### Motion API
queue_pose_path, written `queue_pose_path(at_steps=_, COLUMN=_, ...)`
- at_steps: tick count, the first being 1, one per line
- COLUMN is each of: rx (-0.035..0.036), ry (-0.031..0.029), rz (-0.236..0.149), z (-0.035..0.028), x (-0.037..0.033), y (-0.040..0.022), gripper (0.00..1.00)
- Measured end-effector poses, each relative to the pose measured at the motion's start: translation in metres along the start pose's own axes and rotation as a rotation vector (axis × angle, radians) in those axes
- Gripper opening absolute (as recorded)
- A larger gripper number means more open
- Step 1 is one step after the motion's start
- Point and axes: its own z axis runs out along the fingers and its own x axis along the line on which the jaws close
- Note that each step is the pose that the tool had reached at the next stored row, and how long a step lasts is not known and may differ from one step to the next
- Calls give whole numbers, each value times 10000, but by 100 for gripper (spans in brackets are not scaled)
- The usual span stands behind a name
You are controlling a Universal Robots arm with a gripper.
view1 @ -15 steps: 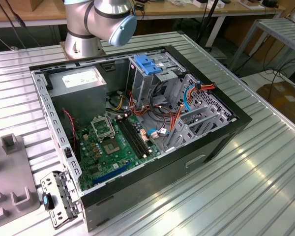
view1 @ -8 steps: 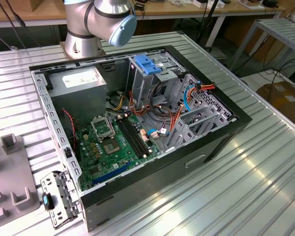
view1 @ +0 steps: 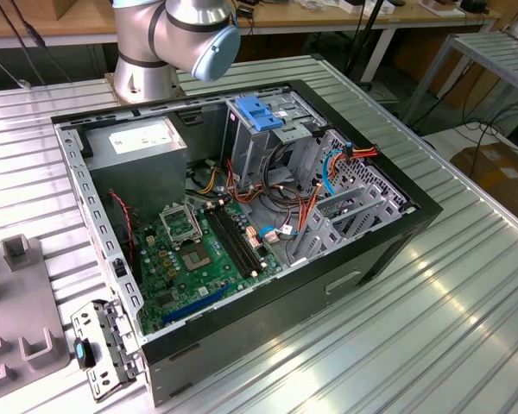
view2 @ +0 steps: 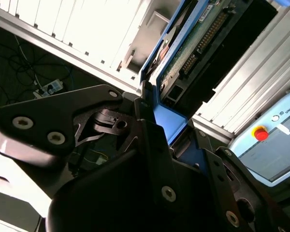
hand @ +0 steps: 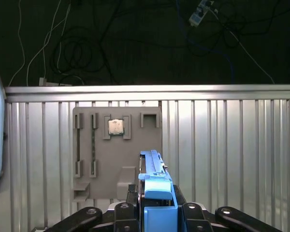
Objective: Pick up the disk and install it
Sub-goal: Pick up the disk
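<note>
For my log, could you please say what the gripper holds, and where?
The gripper holds the disk, clamped at its blue-railed end nearest the wrist cameras.

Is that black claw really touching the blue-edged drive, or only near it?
Touching. In the second wrist view the gripper has its fingers pressed on the blue side rails of the disk, with no gap; the first wrist view shows the same.

The black gripper has its two fingers pressed on either side of the disk. The disk stands on its thin edge with its blue rail showing. Past it, a flat grey plate lies on the ribbed metal table. A small square chip sits in one of the plate's slots. Beyond the table's far edge, cables lie on the dark floor.
</note>
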Motion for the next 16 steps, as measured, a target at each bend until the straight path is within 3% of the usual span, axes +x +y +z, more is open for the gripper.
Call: queue_pose_path(at_steps=16, rx=0, ry=0, rz=-1, z=9, x=-2, y=-191, gripper=37)
